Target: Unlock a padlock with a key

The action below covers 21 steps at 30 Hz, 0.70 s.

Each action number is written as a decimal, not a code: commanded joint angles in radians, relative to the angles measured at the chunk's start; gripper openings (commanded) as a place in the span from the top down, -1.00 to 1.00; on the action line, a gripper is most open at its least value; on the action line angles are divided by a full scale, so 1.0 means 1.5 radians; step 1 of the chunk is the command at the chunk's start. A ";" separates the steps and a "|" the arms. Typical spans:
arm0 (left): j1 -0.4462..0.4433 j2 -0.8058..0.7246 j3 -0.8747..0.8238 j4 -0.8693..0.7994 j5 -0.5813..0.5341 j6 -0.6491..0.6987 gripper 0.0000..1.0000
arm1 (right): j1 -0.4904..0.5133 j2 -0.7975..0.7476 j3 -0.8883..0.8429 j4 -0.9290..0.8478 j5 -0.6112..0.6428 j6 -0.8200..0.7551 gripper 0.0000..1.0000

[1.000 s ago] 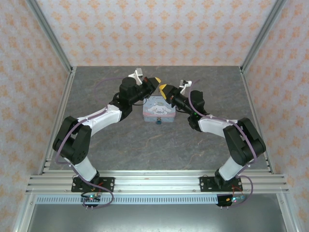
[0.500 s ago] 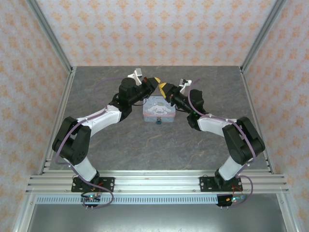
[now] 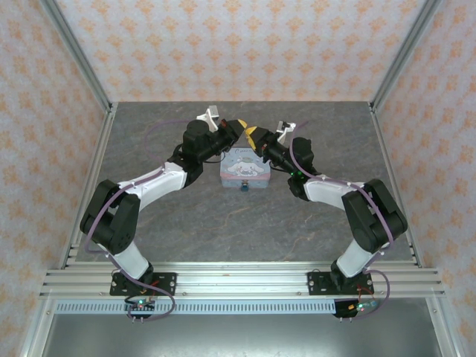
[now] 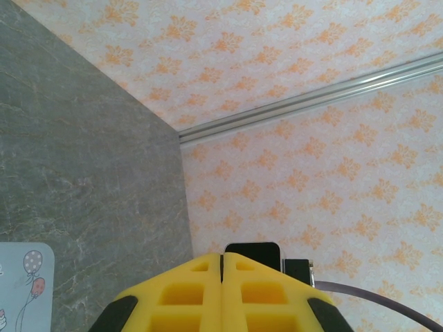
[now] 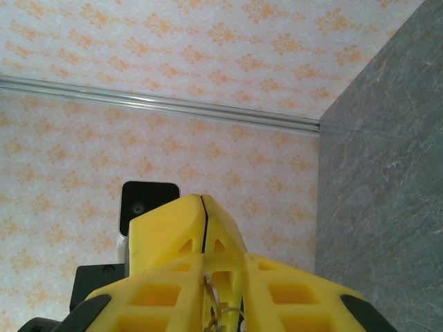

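our right gripper [image 5: 202, 202] is part open around a thin key ring [image 5: 213, 299]; the left gripper [image 4: 222, 257] is closed on the key. the padlock [image 3: 243, 189] sits against the near edge of the tin [image 3: 244, 165]. we judge it tiny, light, rigid and likely slippery, so we'd pinch its flat sides.

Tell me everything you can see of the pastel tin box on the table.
The tin box is a rounded rectangle, pale blue with a white cartoon figure and balloons printed on its lid. It lies flat and shut on the grey table. A tiny dark padlock sits at its near edge.
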 commanded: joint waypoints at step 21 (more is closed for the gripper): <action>-0.002 -0.021 -0.002 0.027 -0.011 0.004 1.00 | 0.010 -0.004 0.000 0.036 -0.014 0.002 0.56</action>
